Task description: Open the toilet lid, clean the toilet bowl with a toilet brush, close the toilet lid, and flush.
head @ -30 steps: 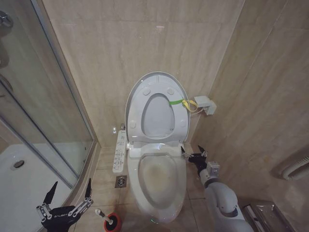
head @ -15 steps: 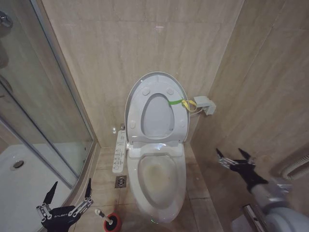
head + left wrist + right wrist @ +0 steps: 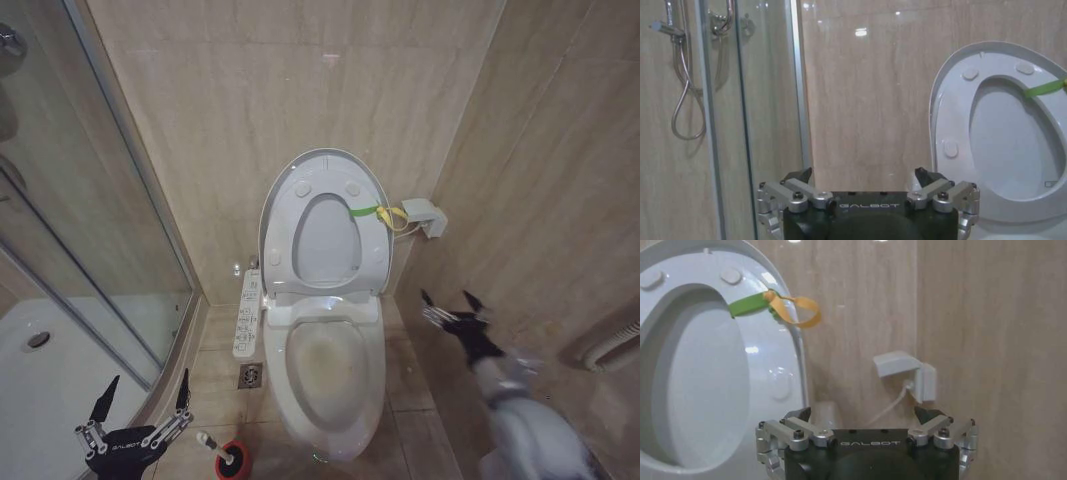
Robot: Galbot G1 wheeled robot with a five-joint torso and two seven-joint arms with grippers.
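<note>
With the toilet lid (image 3: 322, 222) already upright, the toilet brush (image 3: 212, 445) stands in its red holder (image 3: 234, 461) just beside the left gripper (image 3: 140, 397) — spread open, empty — handle leaning toward it, while the open right gripper (image 3: 446, 302) hangs to the right of the toilet.

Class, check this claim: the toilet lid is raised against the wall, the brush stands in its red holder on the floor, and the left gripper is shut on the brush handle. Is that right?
Not quite. The left gripper is open and holds nothing; it hovers beside the brush, apart from it, as the head view shows. The lid is raised, and the brush does stand in its red holder.
</note>
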